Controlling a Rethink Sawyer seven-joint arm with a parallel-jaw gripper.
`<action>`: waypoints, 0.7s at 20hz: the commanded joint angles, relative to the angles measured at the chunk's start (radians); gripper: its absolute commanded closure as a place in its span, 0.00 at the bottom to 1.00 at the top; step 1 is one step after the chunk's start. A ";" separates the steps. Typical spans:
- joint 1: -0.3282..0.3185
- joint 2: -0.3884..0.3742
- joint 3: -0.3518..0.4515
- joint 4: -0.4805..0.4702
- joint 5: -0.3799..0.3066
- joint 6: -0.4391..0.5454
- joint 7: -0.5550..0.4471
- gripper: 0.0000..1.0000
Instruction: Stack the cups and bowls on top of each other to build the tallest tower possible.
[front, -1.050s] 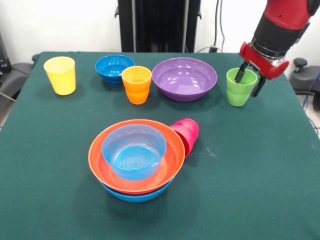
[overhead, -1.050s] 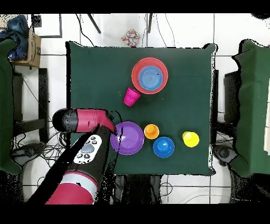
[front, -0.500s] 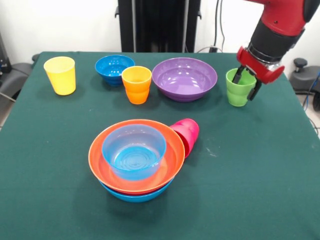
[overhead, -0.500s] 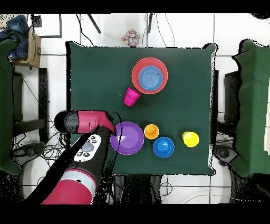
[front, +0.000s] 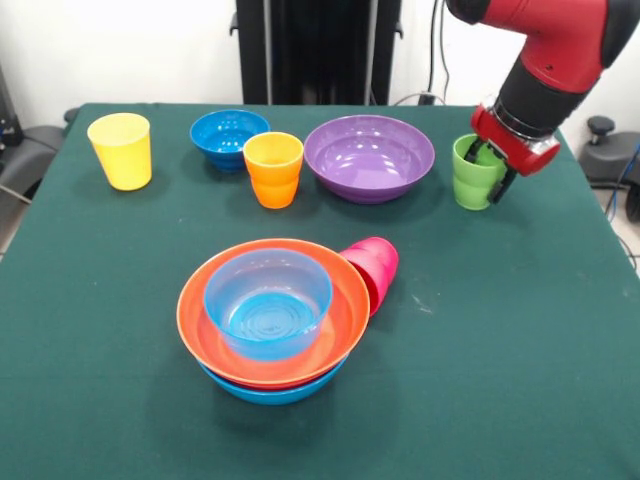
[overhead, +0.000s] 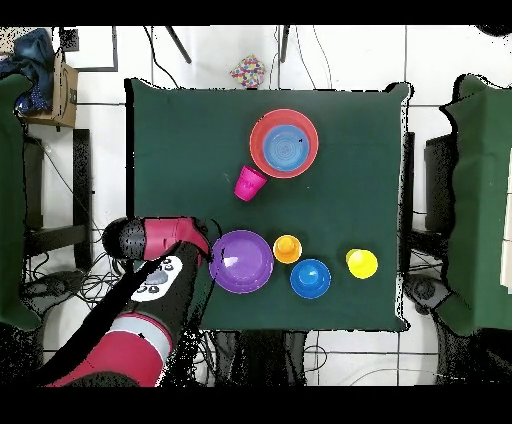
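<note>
The light green cup (front: 468, 186) stands upright at the right, next to the purple bowl (front: 369, 155). My gripper (front: 488, 170) is open over the cup's right wall, one finger inside and the other outside. A nested stack (front: 272, 320) sits mid-table: a light-blue bowl at the base, an orange bowl in it, and a small light-blue bowl on top. The pink cup (front: 372, 268) lies on its side against the stack. The yellow cup (front: 121, 150), dark-blue bowl (front: 228, 136) and orange cup (front: 273, 168) stand along the back. In the overhead view my arm (overhead: 160, 240) hides the green cup.
The overhead view shows the stack (overhead: 284, 143), pink cup (overhead: 249, 184), purple bowl (overhead: 241, 261), orange cup (overhead: 287, 248), dark-blue bowl (overhead: 310, 278) and yellow cup (overhead: 362, 263). A black post (front: 318, 50) stands behind the green table (front: 500, 350).
My gripper has sunk a little and shifted left around the green cup's rim as the arm swung. The cup stays on the table about where it was.
</note>
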 joint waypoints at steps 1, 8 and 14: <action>0.010 0.039 0.052 -0.036 0.011 -0.019 0.126 0.00; 0.042 0.062 0.026 -0.055 0.020 -0.024 0.147 0.00; 0.027 0.044 0.037 -0.043 0.017 -0.040 0.118 1.00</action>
